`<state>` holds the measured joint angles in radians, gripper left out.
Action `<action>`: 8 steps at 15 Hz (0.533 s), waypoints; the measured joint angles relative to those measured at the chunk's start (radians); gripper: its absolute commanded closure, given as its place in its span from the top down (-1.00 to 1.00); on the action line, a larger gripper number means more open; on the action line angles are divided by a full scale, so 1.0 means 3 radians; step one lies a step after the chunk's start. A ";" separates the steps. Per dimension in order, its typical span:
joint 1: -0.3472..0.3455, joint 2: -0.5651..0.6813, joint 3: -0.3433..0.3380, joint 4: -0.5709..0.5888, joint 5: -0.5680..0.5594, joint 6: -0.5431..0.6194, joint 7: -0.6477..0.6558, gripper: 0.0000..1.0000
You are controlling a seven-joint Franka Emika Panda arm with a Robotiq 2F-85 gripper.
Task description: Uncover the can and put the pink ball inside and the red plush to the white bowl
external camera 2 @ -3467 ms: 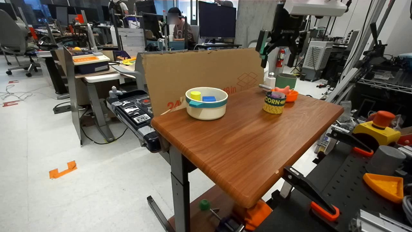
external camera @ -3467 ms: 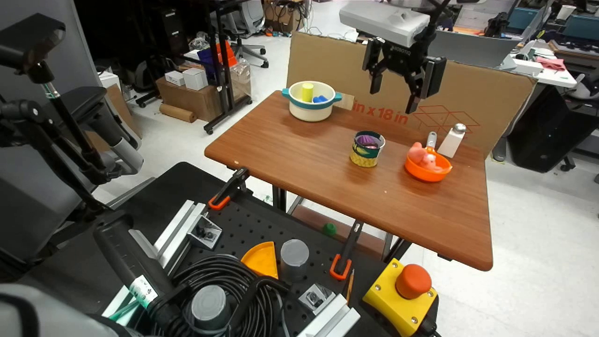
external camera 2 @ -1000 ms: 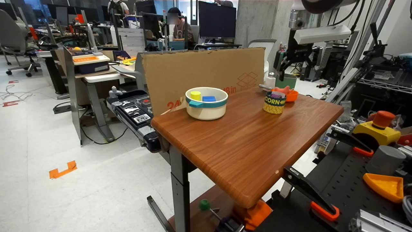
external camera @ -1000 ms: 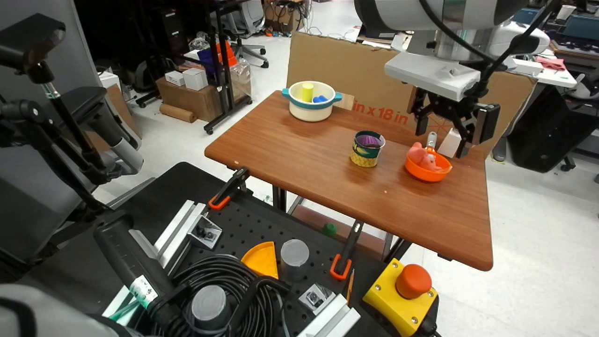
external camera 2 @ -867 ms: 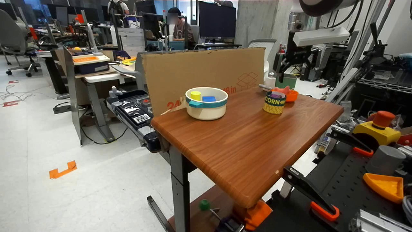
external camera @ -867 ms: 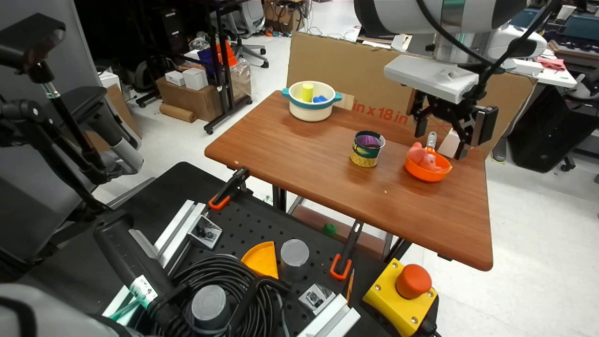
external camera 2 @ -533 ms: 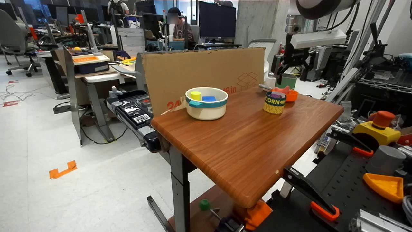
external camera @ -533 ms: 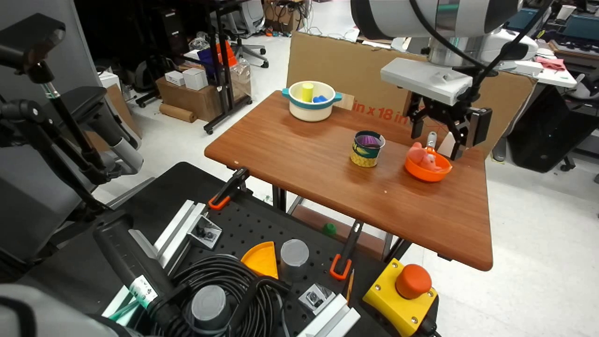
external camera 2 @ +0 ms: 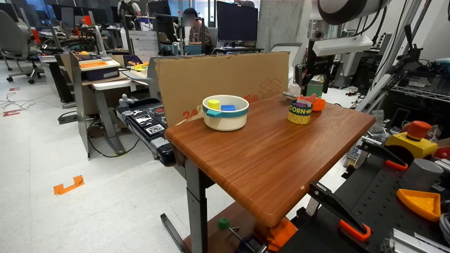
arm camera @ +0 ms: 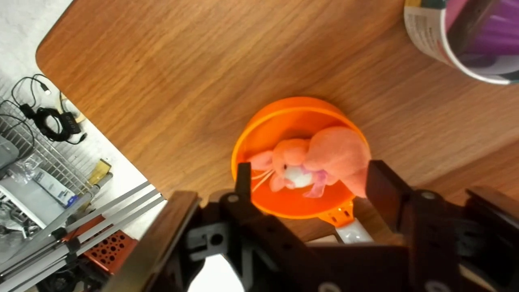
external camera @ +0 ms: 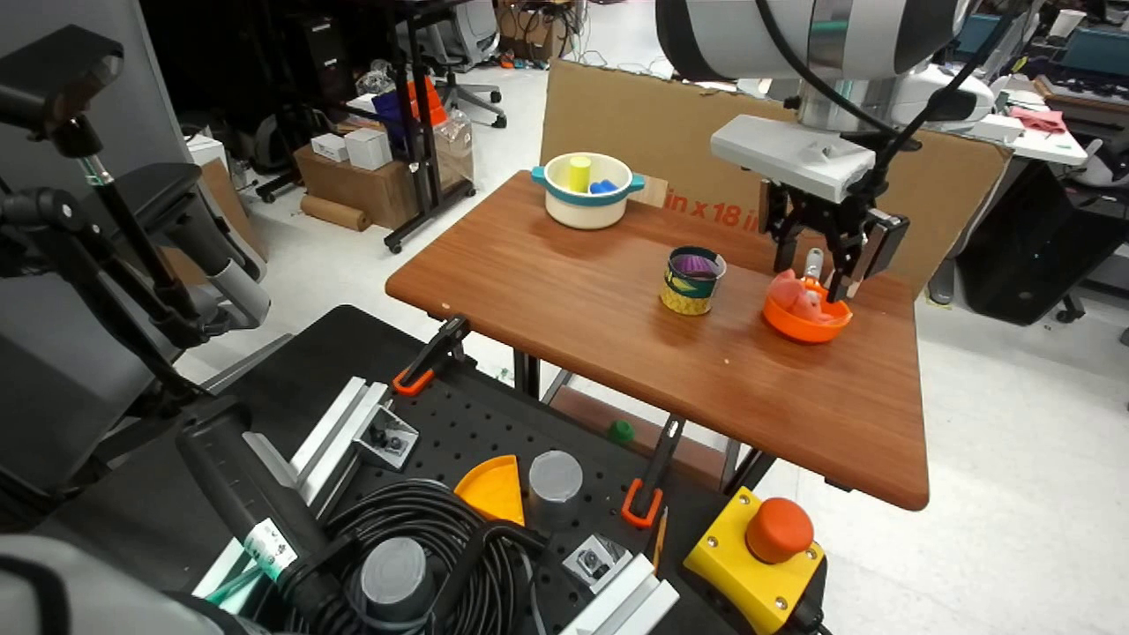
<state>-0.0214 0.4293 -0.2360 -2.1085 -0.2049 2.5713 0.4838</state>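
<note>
The jaws stand wide apart with nothing gripped, above the red plush (arm camera: 316,158) (nearer salmon than red), which lies in the orange bowl (arm camera: 300,103) on the desk (arm camera: 170,101). It should prove light, soft and squashy — fabric that is unlikely to slip or break. In the wrist view its long axis runs nearly crosswise, ears towards the left edge, rounder body towards the right. That is about the line the jaws close along — so closing as they stand would likely squeeze it end to end; I judge the plump body, taken across its width after a wrist turn, the better hold.
</note>
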 measured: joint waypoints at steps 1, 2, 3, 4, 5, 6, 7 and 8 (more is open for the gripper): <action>0.0000 0.0022 0.0000 0.0015 0.0003 0.0000 0.0000 -0.33; 0.0000 0.0044 0.0000 0.0031 0.0005 0.0000 0.0000 -0.46; -0.0001 0.0065 0.0000 0.0045 0.0007 0.0000 0.0000 -0.64; 0.0000 0.0084 0.0000 0.0060 0.0010 0.0000 0.0000 -0.77; 0.0000 0.0098 0.0000 0.0072 0.0012 0.0000 -0.0001 -0.94; 0.0000 0.0105 0.0000 0.0078 0.0012 0.0000 -0.0001 -0.99; 0.0000 0.0110 0.0000 0.0083 0.0012 0.0000 -0.0001 -1.00; 0.0000 0.0116 0.0000 0.0089 0.0012 0.0000 -0.0001 -1.00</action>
<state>-0.0214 0.4640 -0.2360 -2.0817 -0.2011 2.5713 0.4835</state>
